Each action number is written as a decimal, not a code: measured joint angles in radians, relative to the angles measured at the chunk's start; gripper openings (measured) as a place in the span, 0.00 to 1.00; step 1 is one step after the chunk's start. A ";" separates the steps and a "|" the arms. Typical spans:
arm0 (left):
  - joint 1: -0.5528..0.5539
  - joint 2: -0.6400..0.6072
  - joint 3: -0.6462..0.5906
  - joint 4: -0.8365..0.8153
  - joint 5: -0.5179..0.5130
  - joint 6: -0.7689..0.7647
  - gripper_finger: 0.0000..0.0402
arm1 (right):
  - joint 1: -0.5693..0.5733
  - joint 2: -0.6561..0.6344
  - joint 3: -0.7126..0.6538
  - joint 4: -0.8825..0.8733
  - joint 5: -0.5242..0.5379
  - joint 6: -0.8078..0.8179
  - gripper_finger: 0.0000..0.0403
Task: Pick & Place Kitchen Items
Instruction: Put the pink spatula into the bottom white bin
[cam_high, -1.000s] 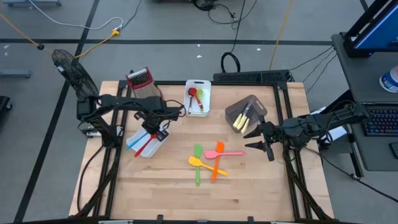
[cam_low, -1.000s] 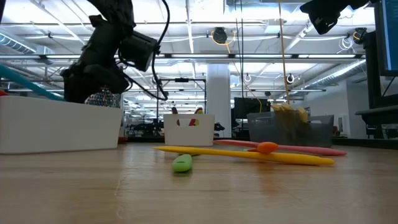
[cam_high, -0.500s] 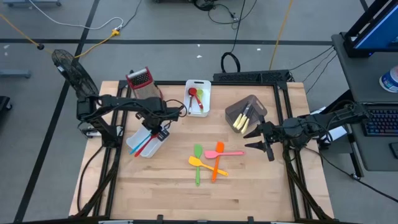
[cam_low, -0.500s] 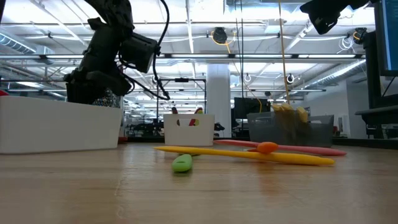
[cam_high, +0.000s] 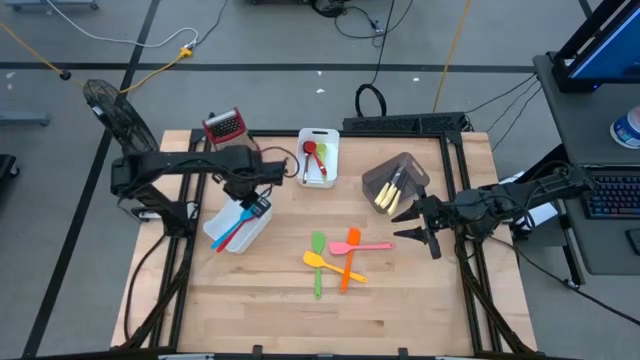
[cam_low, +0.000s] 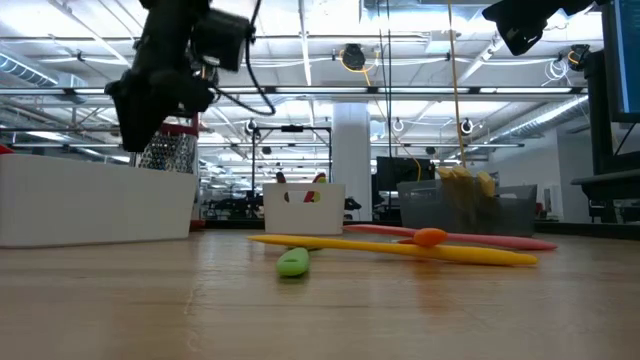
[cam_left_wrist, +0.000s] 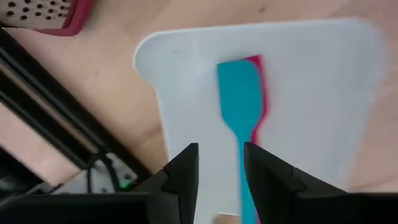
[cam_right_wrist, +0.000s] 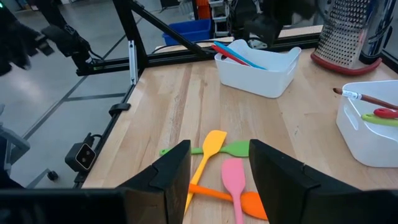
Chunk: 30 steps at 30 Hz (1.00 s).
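My left gripper (cam_high: 253, 208) hovers open and empty over a white bin (cam_high: 250, 232) at the table's left. In the bin a blue spatula (cam_left_wrist: 241, 99) lies on a red one (cam_left_wrist: 257, 62). My right gripper (cam_high: 405, 226) is open and empty, in the air just right of a pile on the table. The pile holds a green spatula (cam_high: 318, 262), a yellow one (cam_high: 328, 263), an orange one (cam_high: 349, 252) and a pink one (cam_high: 366, 246), lying crossed. In the right wrist view the pile (cam_right_wrist: 214, 149) shows past the open fingers.
A metal grater with a red handle (cam_high: 225, 126) stands behind the left bin. A white bin (cam_high: 330, 140) with a red spoon stands at the far middle. A grey bin (cam_high: 378, 172) with cream utensils stands at the far right. Bare wood lies along the near edge.
My left gripper has risen from the white bin. The blue spatula, which stuck out above the bin's rim in the low view, has dropped down into the bin. My right arm has kept still.
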 joint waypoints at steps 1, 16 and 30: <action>-0.004 -0.016 0.011 0.001 0.010 -0.018 0.33 | 0.000 0.000 0.000 0.000 0.000 0.000 0.38; -0.258 -0.140 0.072 0.429 0.066 -0.330 0.33 | 0.000 0.000 0.000 0.000 0.000 -0.007 0.38; -0.550 -0.129 0.071 0.892 -0.234 -0.126 0.33 | 0.000 0.013 0.000 0.008 -0.006 0.016 0.39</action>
